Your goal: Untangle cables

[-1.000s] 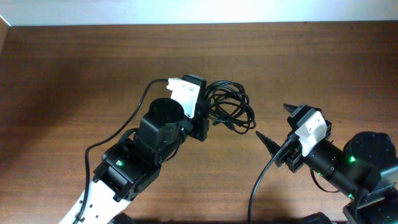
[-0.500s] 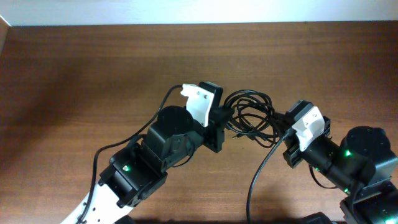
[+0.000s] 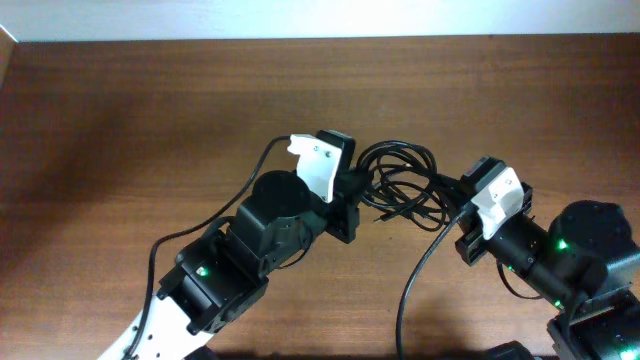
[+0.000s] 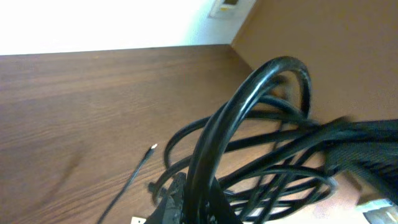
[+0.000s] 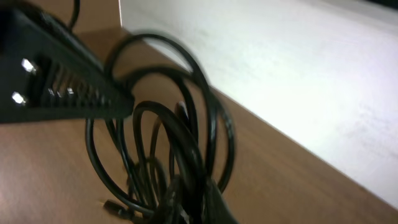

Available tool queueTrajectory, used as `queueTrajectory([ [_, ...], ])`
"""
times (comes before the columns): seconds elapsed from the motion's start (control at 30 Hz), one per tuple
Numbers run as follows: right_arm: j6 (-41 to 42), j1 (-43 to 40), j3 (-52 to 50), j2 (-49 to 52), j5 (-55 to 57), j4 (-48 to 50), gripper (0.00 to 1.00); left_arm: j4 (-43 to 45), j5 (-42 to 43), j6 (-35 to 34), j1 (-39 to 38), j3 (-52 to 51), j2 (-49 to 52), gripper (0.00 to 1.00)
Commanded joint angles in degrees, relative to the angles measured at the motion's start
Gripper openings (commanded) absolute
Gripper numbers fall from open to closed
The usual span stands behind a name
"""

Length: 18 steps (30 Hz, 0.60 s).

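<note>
Now, the left gripper (image 3: 352,197) sits at the left edge of the cables (image 3: 405,180), pinched tight on a strand; the looped bundle stretches between the two; the right gripper (image 3: 452,208) noses into its right edge, grip hidden, can't say. Pull apart on the same loop and the knot could cinch tighter

Setting: robot test bench in a lab-type room. Evidence:
- Left arm (image 3: 250,240) and right arm (image 3: 570,255), each with a lit green status LED (image 3: 203,270), work at a brown wood-grain table (image 3: 120,110).
- A plain white wall (image 3: 300,18) runs along the upper edge of the overhead view.
- A white wall plate (image 4: 225,6) sits at top centre of the left wrist view, beside a brown side panel (image 4: 323,37).
</note>
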Motion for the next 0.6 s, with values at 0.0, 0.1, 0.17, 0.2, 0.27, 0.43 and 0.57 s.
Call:
queueTrajectory([
  [0.0, 1.4, 0.2, 3.3, -2.0, -1.8, 2.8, 0.04, -3.0, -4.1, -0.7, -0.3, 0.3, 0.7, 0.00],
  [0.1, 3.4, 0.2, 3.8, -5.2, -1.0, 6.7, 0.04, -6.3, -8.1, -5.5, -0.3, 0.3, 3.8, 0.00],
  [0.17, 7.3, 0.2, 3.8, -7.4, 5.1, 7.3, 0.04, -6.8, -8.2, -7.1, -0.3, 0.3, 4.5, 0.00],
  [0.2, 8.3, 0.2, 3.8, -8.1, 8.5, 7.3, 0.04, -7.0, -8.2, -7.1, -0.3, 0.3, 4.5, 0.00],
  [0.27, 12.6, 0.2, 3.8, -9.5, 16.9, 7.3, 0.04, -7.4, -8.1, -7.1, -0.3, 0.3, 4.5, 0.00],
  [0.43, 19.7, 0.2, 3.8, -9.9, 30.4, 3.5, 0.04, -7.6, -9.1, -7.1, -0.3, 0.3, 4.5, 0.00],
  [0.57, 37.5, 0.2, 3.8, -9.9, 55.1, -2.6, 0.04, -10.2, -14.4, -15.4, -0.2, 0.3, 4.5, 0.00],
])
